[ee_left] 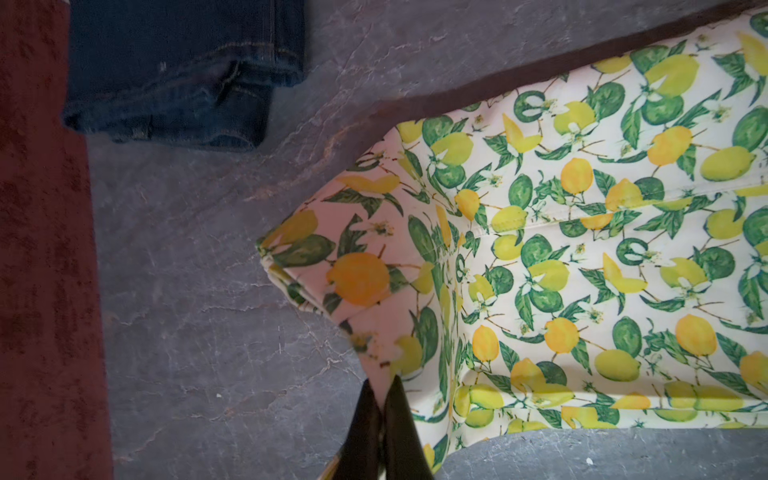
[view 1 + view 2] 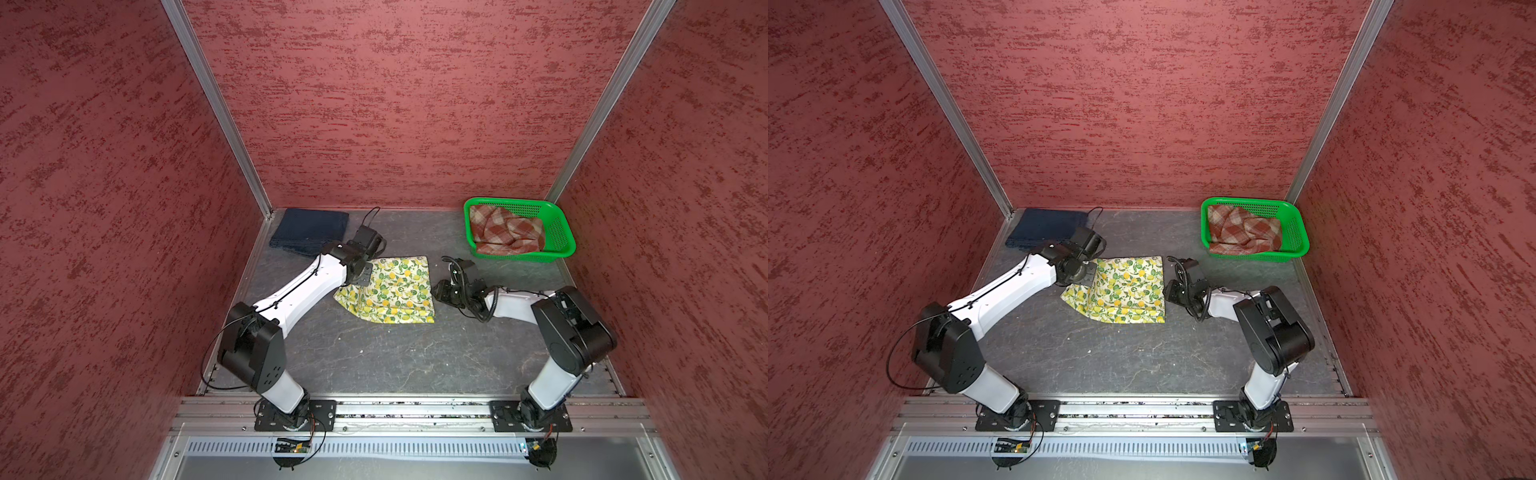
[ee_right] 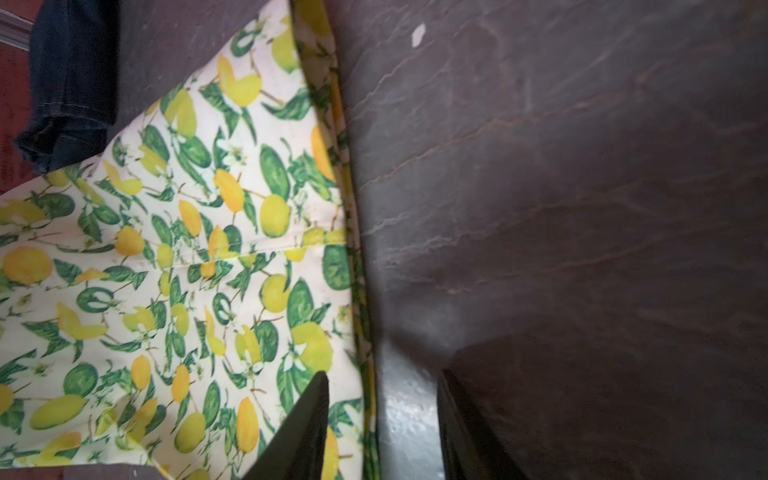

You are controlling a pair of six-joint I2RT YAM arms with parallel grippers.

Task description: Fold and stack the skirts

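Red textured walls (image 2: 395, 104) close in on three sides of a grey, stone-patterned table (image 2: 374, 361), where two white-and-black arms reach in from the near rail: the left arm (image 2: 299, 291) and the right arm (image 2: 573, 328).

Between them, at mid-table, lies the lemon-print skirt (image 2: 395, 291) (image 2: 1125, 291), cream cloth with yellow fruit and green leaves, partly folded with one corner sticking out toward the left arm.

At the far right corner stands a green perforated basket (image 2: 561, 232) (image 2: 1296, 232), and the plaid skirt (image 2: 505, 230) (image 2: 1241, 230) is crumpled inside it. In the far left corner, against the wall, the denim skirt (image 2: 309, 232) (image 2: 1042, 228) lies folded flat (well apart from the basket).

The left gripper (image 2: 360, 280) (image 1: 382, 380) sits at the lemon-print skirt's left edge, its jaws pressed together and pinching the cloth, which rises off the table there.

The right gripper (image 2: 436, 289) (image 3: 383, 374) is low at the skirt's right edge with its jaws spread. One of its fingers (image 3: 307, 415) is over the print and the other over bare table, so they straddle the hem without gripping it.
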